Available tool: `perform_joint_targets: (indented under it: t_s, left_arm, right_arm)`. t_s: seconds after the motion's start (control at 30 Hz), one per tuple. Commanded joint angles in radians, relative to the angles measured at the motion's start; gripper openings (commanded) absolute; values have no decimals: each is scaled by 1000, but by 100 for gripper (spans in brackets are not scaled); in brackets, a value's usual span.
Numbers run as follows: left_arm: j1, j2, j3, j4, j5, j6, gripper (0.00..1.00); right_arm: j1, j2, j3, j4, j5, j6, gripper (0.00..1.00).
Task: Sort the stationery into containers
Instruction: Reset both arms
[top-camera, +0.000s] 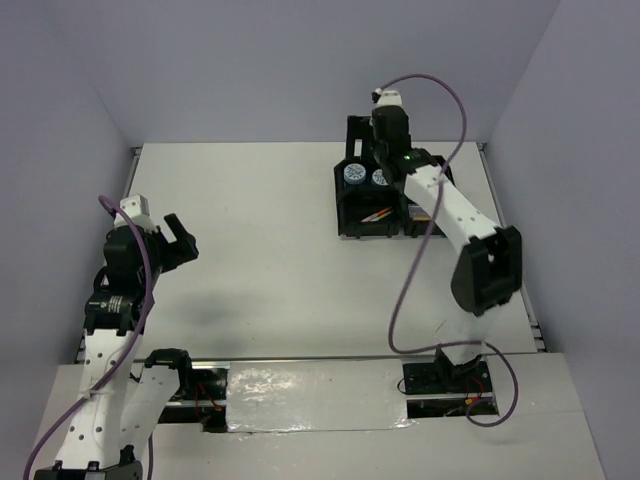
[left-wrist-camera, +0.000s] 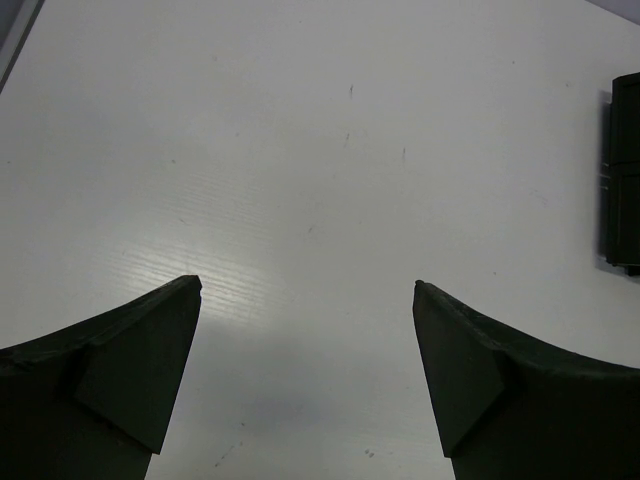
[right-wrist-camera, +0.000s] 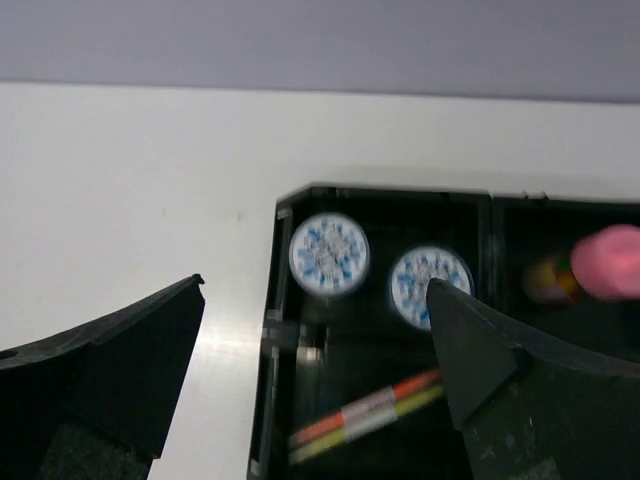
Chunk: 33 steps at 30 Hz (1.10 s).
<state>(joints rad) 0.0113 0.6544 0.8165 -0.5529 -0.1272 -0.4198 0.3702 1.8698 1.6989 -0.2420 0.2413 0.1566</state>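
Note:
The black tray (top-camera: 345, 200) stands at the far right of the table. Two blue-white tape rolls (top-camera: 352, 173) (top-camera: 381, 179) lie in its far left compartment. An orange and a yellow pen (top-camera: 377, 214) lie in the near left one. In the right wrist view the tape rolls (right-wrist-camera: 328, 254) (right-wrist-camera: 418, 280), the pens (right-wrist-camera: 365, 412) and a pink-capped glue stick (right-wrist-camera: 610, 262) show, all blurred. My right gripper (right-wrist-camera: 315, 285) is open and empty above the tray (right-wrist-camera: 272, 340). My left gripper (top-camera: 180, 240) (left-wrist-camera: 306, 283) is open and empty over bare table at the left.
The tray's edge (left-wrist-camera: 625, 180) shows at the right of the left wrist view. Blurred coloured items (right-wrist-camera: 548, 278) lie beside the glue stick. Grey walls enclose the white table (top-camera: 250, 220) on three sides. The right arm (top-camera: 450, 210) covers the tray's right compartments.

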Motion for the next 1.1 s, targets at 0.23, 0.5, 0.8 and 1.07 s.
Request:
perform_joint_targets:
  t_s: [0.23, 0.5, 0.8, 1.07]
  left_arm:
    - [46, -10, 27, 8, -132, 7, 99]
    - [47, -102, 46, -34, -155, 13, 99]
    - [30, -266, 160, -194, -149, 29, 99]
    - [24, -295, 185, -243, -140, 32, 99]
  right_arm:
    - [91, -1098, -692, -195, 61, 73, 100]
    - [101, -1440, -708, -534, 92, 102, 100]
    - [104, -1710, -681, -594, 157, 52, 100]
    - [105, -1693, -699, -660, 225, 49, 100]
